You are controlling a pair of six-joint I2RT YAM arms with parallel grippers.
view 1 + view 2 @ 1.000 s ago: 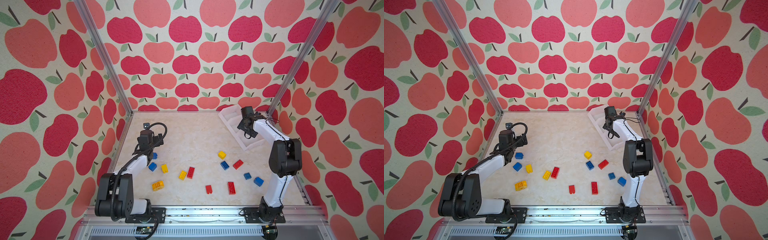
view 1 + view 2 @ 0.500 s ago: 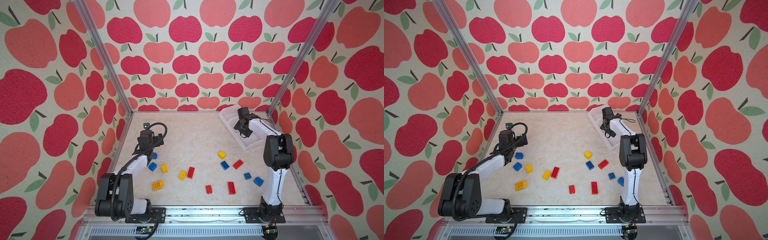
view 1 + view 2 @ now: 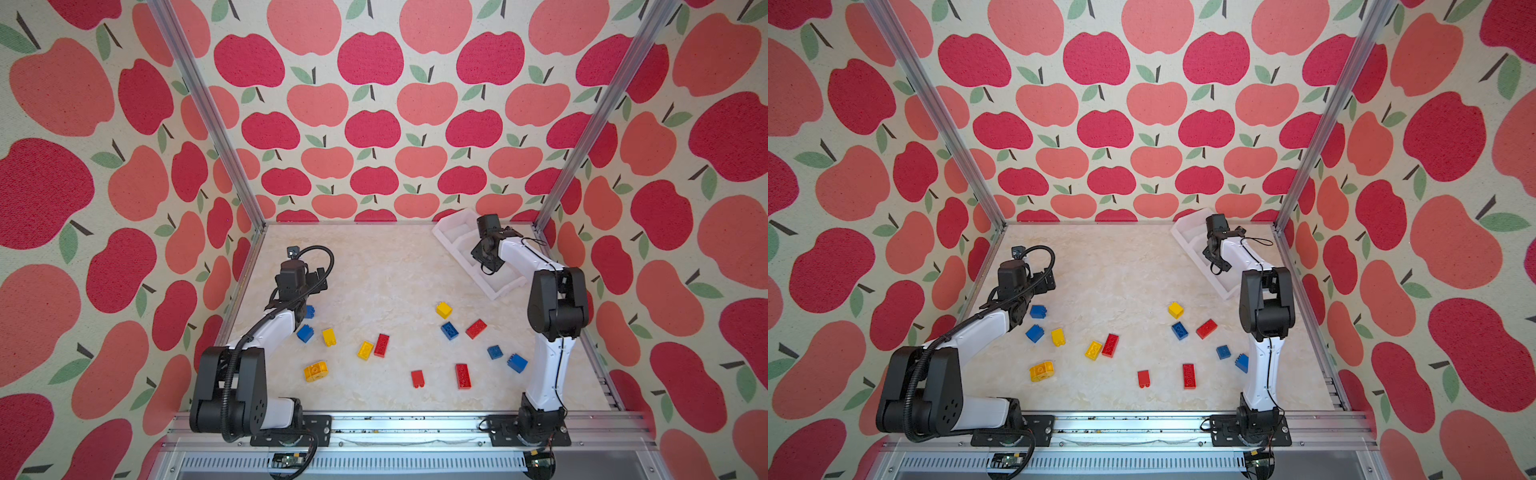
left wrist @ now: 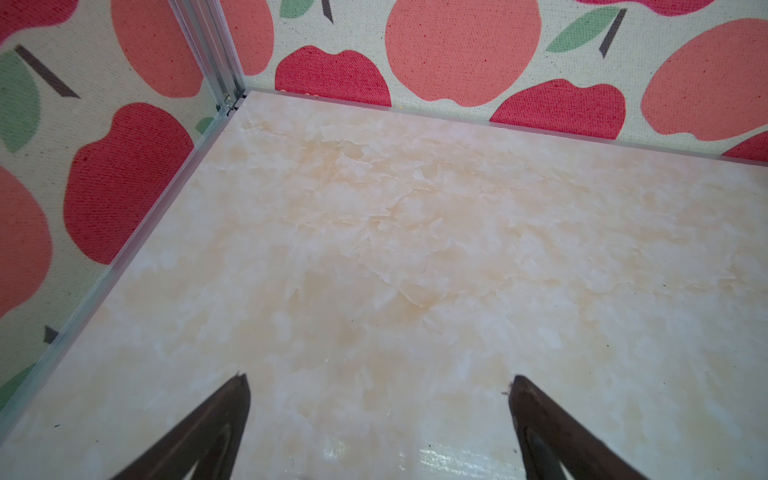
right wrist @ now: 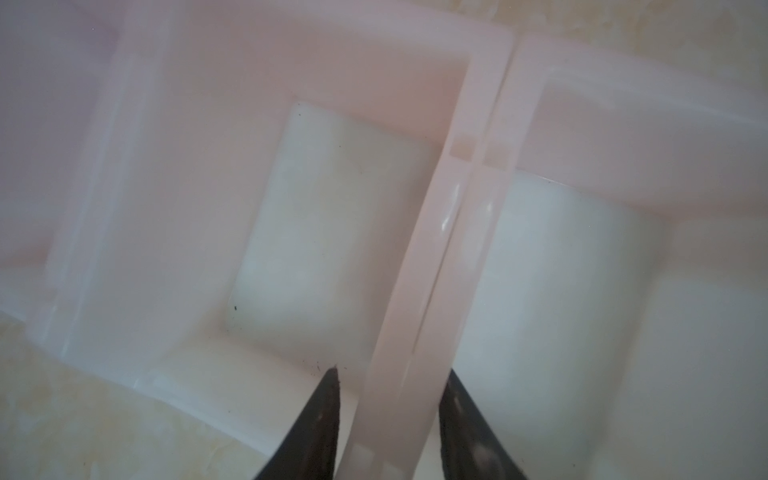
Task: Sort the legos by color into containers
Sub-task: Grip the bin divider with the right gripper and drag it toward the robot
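Evidently no sorting is done yet: the bricks point(image 3: 381, 345) lie scattered over the near half of the table point(image 3: 374, 270), while the right gripper point(image 5: 393, 370) pinches the wall shared by two bins point(image 3: 453, 232) in the far right corner. The left gripper point(image 4: 378, 382) hovers, fingers spread, near the left edge. Next, I judge, the bins need a flat, firmly held drag toward the bricks.

Cream marbled tabletop point(image 3: 374, 270) at centre of both top views, enclosed left, right and behind by apple-print walls point(image 3: 374, 124). Two aluminium posts point(image 3: 207, 112) slanting from the far corners toward upper left and upper right. Metal rail point(image 3: 415, 422) across the lower edge, with a slotted strip point(image 3: 374, 461) just beneath.
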